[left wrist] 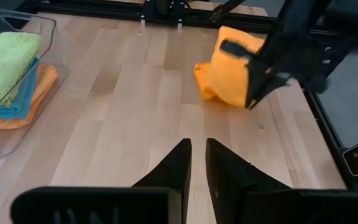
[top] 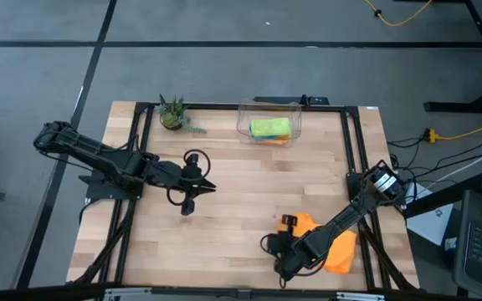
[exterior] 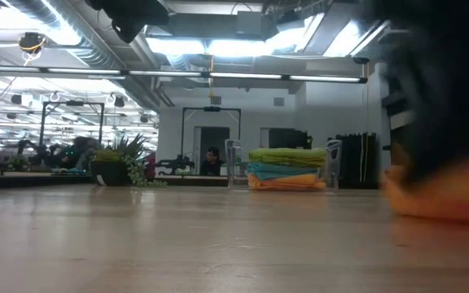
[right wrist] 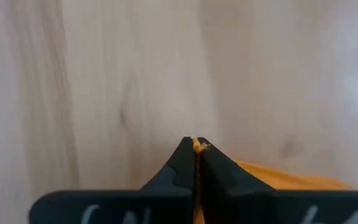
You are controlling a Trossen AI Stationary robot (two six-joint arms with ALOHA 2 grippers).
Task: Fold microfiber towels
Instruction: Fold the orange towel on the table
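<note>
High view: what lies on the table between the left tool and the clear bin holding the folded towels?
Only bare wooden tabletop. In the high view, nothing sits between the left tool and the clear bin; the potted plant stands off to the side.

Overhead camera looked straight down; low camera faced level across the table (top: 224, 192); both shared the clear bin (top: 269, 119).

Grey floor (top: 224, 67) with dark seams, bright ceiling strip lights (exterior: 243, 47) beyond.
</note>
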